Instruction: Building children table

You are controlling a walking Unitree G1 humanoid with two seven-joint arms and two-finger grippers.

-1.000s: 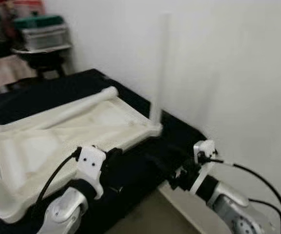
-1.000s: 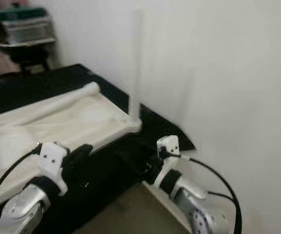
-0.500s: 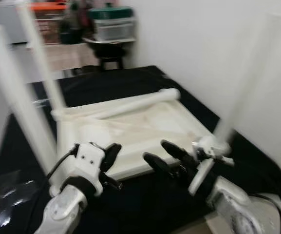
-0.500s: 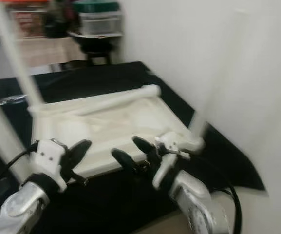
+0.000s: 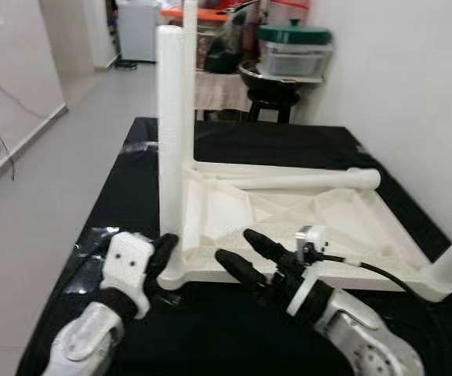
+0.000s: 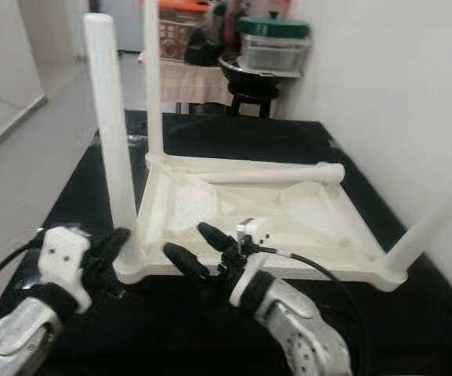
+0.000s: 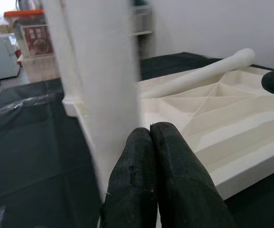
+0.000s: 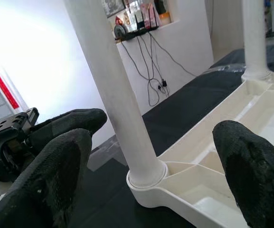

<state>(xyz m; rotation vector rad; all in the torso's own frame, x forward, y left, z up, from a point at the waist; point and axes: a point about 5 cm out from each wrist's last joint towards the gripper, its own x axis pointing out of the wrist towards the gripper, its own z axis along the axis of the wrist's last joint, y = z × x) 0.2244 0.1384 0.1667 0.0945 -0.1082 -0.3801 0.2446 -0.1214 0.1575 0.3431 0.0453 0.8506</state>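
An upturned white plastic children's table [image 5: 288, 219] lies on the black cloth-covered surface [image 5: 131, 168], just ahead of both grippers. Left gripper [image 7: 151, 142], fingers pressed together, sits against the nearest upright white round leg [image 5: 169, 133]. Right gripper [image 6: 194, 251], fingers spread wide and empty, hovers at the table's near edge.

The table [image 5: 288, 211] is smooth, matt white plastic; it lies on matt black cloth [image 5: 124, 204]. The gripper fingers [image 8: 250, 171] look rough, grainy black rubber.

White wall [image 5: 398, 86], grey floor [image 5: 45, 180]
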